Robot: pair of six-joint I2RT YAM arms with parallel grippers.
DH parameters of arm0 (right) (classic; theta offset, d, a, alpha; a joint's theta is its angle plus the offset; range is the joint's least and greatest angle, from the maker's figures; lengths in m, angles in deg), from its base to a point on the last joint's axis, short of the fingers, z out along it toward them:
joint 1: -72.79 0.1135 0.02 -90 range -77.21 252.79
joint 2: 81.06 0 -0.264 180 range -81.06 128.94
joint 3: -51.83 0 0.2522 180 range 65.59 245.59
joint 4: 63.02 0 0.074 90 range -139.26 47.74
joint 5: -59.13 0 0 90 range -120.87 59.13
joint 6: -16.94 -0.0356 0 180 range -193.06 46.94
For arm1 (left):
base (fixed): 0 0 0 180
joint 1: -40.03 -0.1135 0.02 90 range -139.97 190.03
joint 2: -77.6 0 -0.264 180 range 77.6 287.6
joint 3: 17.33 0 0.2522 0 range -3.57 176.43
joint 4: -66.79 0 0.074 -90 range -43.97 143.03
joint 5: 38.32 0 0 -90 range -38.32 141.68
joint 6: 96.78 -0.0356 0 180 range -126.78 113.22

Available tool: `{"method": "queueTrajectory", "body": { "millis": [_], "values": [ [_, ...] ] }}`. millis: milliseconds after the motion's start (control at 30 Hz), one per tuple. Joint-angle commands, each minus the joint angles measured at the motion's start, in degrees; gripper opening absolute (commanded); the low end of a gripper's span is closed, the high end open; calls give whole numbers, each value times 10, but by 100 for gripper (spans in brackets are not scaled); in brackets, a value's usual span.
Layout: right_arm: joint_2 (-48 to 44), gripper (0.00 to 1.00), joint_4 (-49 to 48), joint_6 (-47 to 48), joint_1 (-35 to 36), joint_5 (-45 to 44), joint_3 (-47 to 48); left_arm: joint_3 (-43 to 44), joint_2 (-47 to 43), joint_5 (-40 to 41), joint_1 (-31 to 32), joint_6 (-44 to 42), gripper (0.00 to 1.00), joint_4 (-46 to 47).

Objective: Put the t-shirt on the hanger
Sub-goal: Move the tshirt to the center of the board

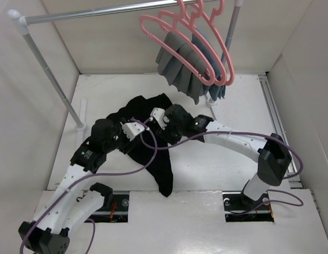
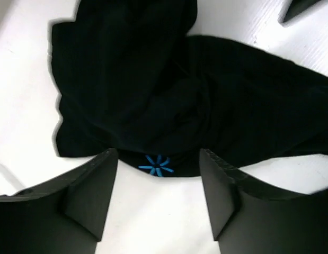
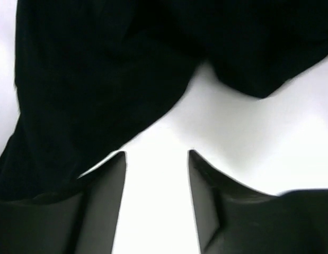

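Left wrist view: the black short-sleeved cloth t-shirt (image 2: 153,95) lies crumpled on the white table (image 2: 20,127). The left gripper (image 2: 157,159) has its fingers spread and empty at the shirt's edge. And yours?

— The right gripper (image 3: 156,159) is spread too, over bare table beside it. The shirt looks soft, light and floppy; I'd pinch the shoulders.

— The collar's lost in the folds. I can't tell which pink plastic hanger (image 1: 208,79) is bare.
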Motion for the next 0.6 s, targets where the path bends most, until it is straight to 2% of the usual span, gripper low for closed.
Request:
{"method": "queueTrajectory", "body": {
  "millis": [0,67,133,167,267,400,467,533,567],
  "values": [
    [-1,52,-99,-43,24,61,-67,-27,8,35,-2,44,61,106],
    [8,53,-129,-50,30,92,-89,-38,44,22,-2,57,67,150],
    [25,66,-183,-50,35,111,-110,-45,77,22,-2,57,70,173],
    [31,76,-195,-43,42,111,-110,-45,94,22,-2,57,70,194],
    [63,82,-208,-33,59,111,-104,-64,151,16,-2,25,73,223],
    [85,82,-234,-22,59,128,-109,-116,171,-5,-33,-33,73,270],
    [99,78,-246,-17,48,145,-109,-156,171,-13,-64,-53,72,276],
    [115,72,-246,-17,41,170,-109,-175,184,-34,-86,-76,66,282],
    [126,67,-246,-17,41,175,-104,-169,190,-39,-87,-76,59,275]
  ]
}}
